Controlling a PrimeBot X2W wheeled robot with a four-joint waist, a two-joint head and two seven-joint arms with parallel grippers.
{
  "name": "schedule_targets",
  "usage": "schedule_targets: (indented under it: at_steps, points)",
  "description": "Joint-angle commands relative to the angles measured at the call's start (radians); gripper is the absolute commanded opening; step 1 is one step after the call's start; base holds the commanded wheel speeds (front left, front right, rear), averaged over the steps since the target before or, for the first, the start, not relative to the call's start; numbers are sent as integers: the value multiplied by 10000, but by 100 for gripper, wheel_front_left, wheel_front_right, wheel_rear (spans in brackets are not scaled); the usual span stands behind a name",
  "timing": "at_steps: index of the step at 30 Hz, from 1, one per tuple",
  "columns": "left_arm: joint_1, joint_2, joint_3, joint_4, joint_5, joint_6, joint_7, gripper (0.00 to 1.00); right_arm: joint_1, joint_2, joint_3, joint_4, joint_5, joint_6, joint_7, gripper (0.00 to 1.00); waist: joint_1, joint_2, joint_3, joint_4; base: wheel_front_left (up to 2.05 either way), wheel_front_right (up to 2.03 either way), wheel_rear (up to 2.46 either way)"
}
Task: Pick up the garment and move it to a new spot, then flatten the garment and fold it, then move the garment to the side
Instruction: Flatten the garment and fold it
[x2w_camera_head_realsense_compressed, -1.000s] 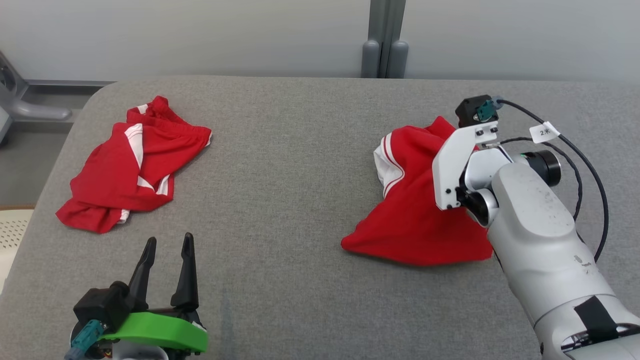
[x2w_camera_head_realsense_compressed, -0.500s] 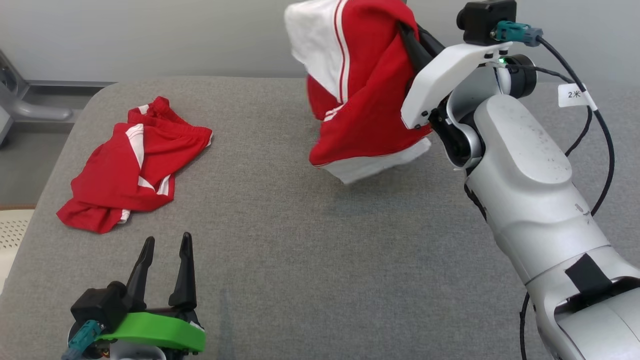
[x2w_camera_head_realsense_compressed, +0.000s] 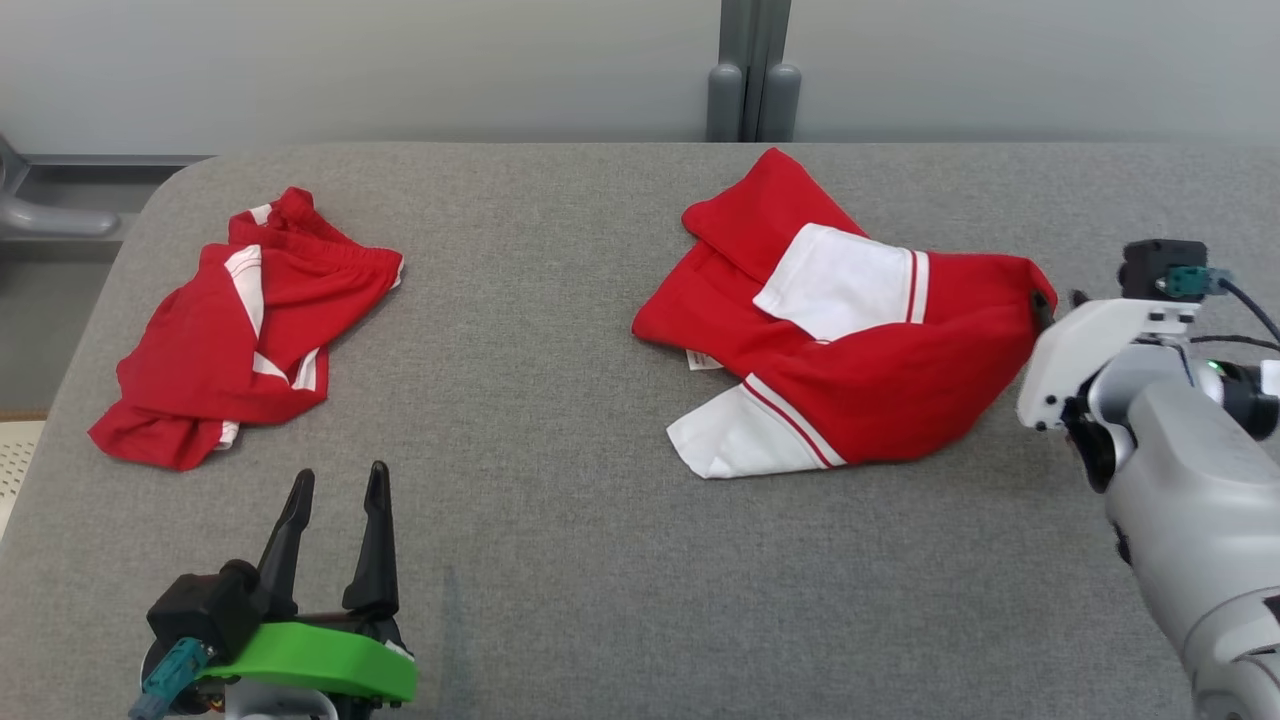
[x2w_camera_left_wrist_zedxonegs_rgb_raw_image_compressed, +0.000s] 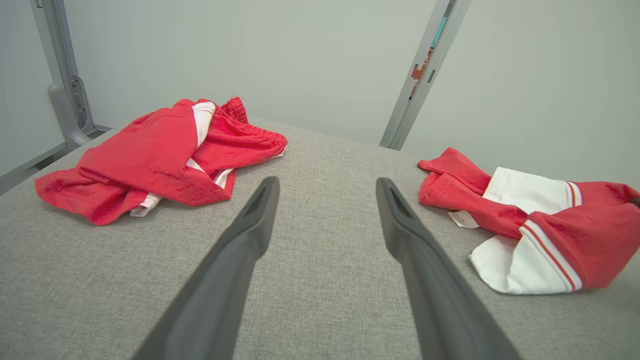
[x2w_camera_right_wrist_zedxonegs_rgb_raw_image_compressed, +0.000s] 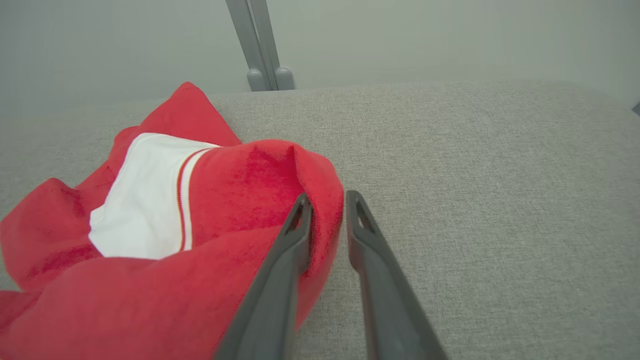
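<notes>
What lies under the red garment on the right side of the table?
The grey table shows all round the garment, and a small white label peeks out at its left edge. Whatever is beneath the cloth itself is covered.

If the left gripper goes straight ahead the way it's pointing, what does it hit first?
The left gripper points at bare table; the left garment lies close beside its line and might be grazed. Depth unclear.

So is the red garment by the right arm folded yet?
Not folded: the red-and-white garment lies rumpled on the grey table, layers overlapping unevenly, white panels askew.
</notes>
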Motion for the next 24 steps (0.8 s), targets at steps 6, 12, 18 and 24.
schedule_targets:
  at_steps: [6, 12, 18, 24]
  points:
    - [8, 2, 78, -3, 57, -30, -5, 100, 348, -665, -1252, 364, -1626, -13, -170, 100, 0, -1, -74, -33, 0, 0, 0]
    - [113, 18, 154, -48, 93, -34, -5, 100, -225, 393, -1570, -318, -2896, -13, -12, 100, 0, -1, -139, -118, 0, 0, 0]
    - [128, -19, 161, -54, 85, -46, -5, 100, -841, 1360, -620, -793, -3333, -13, 1314, 100, 0, -1, -69, -140, 0, 0, 0]
    - [-203, -80, -65, 94, 65, -74, -5, 100, -693, 1444, 2398, -935, -1364, -13, 3210, 100, 0, -1, 74, 184, 0, 0, 0]
